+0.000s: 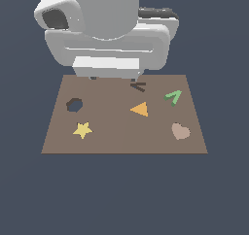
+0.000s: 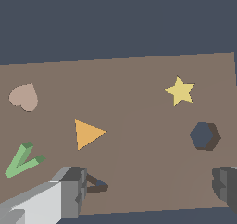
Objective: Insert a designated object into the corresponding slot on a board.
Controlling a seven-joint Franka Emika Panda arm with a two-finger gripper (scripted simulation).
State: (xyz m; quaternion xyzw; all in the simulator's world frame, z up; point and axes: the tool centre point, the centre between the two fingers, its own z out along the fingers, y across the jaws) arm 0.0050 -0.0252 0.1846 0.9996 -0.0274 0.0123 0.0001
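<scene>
The green V-shaped piece (image 1: 173,96) lies flat on the brown board (image 1: 121,139) toward the exterior view's right; it also shows in the wrist view (image 2: 22,160). The dark V-shaped slot (image 1: 138,87) sits at the board's far edge, partly under the arm; in the wrist view the slot (image 2: 96,184) is partly hidden by one finger (image 2: 69,190). My gripper (image 2: 148,188) is open and empty, above the far edge of the board, apart from the green piece. In the exterior view the fingertips show just below the arm body.
On the board lie an orange triangle (image 1: 140,109), a yellow star (image 1: 82,129), a tan heart (image 1: 180,131) and a dark hexagonal hole (image 1: 74,104). The white arm body (image 1: 107,30) looms over the board's far edge.
</scene>
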